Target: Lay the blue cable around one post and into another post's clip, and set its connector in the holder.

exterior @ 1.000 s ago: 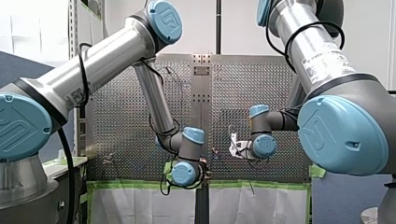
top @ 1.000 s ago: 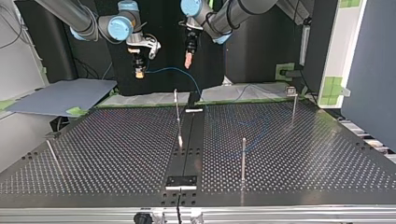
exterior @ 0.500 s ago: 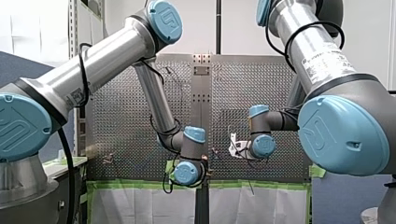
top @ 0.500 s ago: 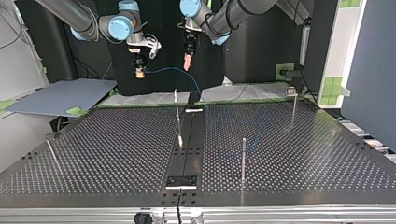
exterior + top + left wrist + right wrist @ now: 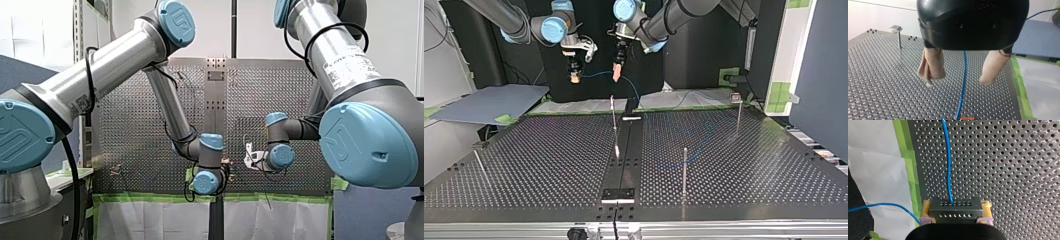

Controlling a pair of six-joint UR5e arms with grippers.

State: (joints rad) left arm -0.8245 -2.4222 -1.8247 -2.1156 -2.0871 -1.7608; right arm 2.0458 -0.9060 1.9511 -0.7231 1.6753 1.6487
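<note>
right gripper [image 5: 955,206] clamped on connector [image 5: 955,212]. blue cable [image 5: 948,165] leaves connector, passing through left gripper [image 5: 958,80], jaws parted, seemingly untouched. best close gently near connector, cable centred, slack kept.

1. A white wall [image 5: 240,25] stood behind the perforated table [image 5: 125,125] in the front view.
2. Green tape [image 5: 150,198] edged the table, with white sheeting [image 5: 150,220] just beside it.
3. In the top view, a black backdrop [image 5: 694,65] hung past the table's far edge.
4. A blue-grey board [image 5: 489,102] lay at that view's left.
5. A grey partition [image 5: 824,75] rose at its right.
</note>
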